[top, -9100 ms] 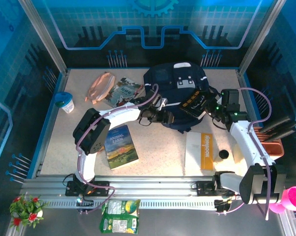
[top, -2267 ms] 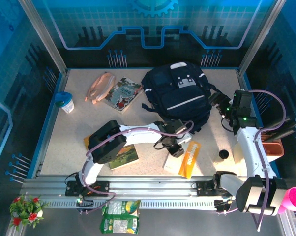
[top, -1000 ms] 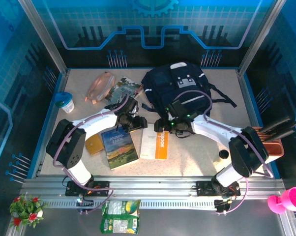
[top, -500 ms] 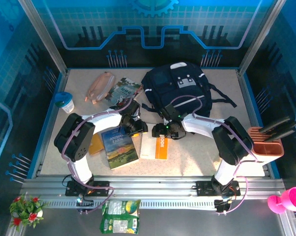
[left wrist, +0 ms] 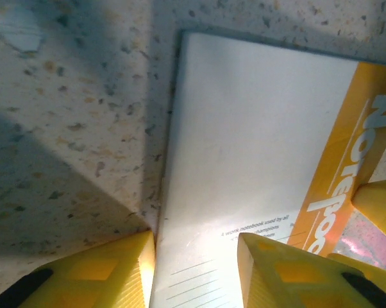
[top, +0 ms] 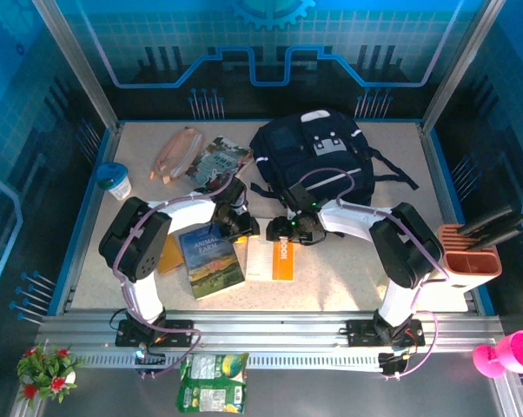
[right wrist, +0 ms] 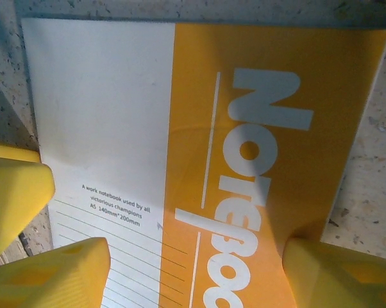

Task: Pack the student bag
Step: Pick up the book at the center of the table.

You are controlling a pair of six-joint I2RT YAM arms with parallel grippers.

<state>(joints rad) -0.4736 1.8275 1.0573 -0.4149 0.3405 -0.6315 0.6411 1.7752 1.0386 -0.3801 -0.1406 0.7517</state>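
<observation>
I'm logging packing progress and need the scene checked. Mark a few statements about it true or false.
The white-and-orange paper notebook lies flat on the speckled table, outside the dark navy fabric backpack. True.
The left hand holds the pink pencil pouch. False: it is down at the notebook's edge, and the pouch lies apart at the far left.
The right hand has its fingers spread wide over the notebook. True.
The green-covered Animal Farm book is inside the backpack. False: it lies on the table beside the notebook.
</observation>
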